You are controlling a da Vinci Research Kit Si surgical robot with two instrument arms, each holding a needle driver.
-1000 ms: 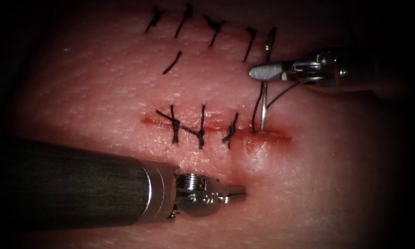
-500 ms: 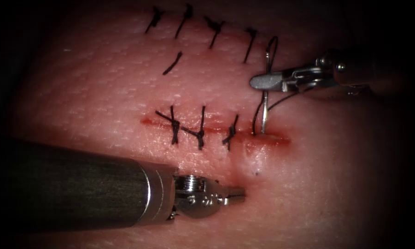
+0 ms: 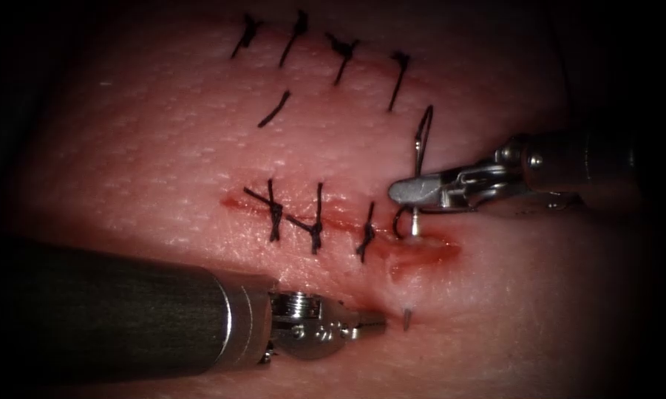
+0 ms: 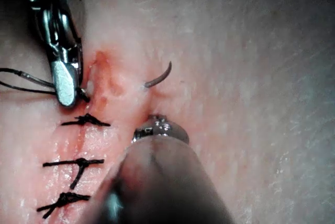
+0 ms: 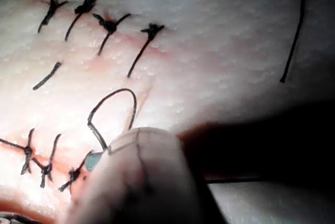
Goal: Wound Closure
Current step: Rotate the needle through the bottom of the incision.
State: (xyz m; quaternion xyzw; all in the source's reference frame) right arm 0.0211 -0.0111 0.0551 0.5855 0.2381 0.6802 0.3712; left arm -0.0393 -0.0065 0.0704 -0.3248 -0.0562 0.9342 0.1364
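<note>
Right end effector point(image 3: 414, 191): jaws closing on the needle point(image 3: 415, 222) near its thread end, just above the cut point(image 3: 347, 214). Needle: standing across the cut, its body passing under the tissue point(image 3: 162, 148), its tip point(image 3: 406, 318) showing through the surface below the cut's right end. Thread point(image 3: 423, 133): looping upward from the jaws. Left end effector point(image 3: 373, 321): jaws lying together, gripping nothing, tips pointing right, just beside the emerging tip. Three tied stitches point(image 3: 314, 222) sitting left of the needle. Bare tissue lying open to the right. No readable writing.
</note>
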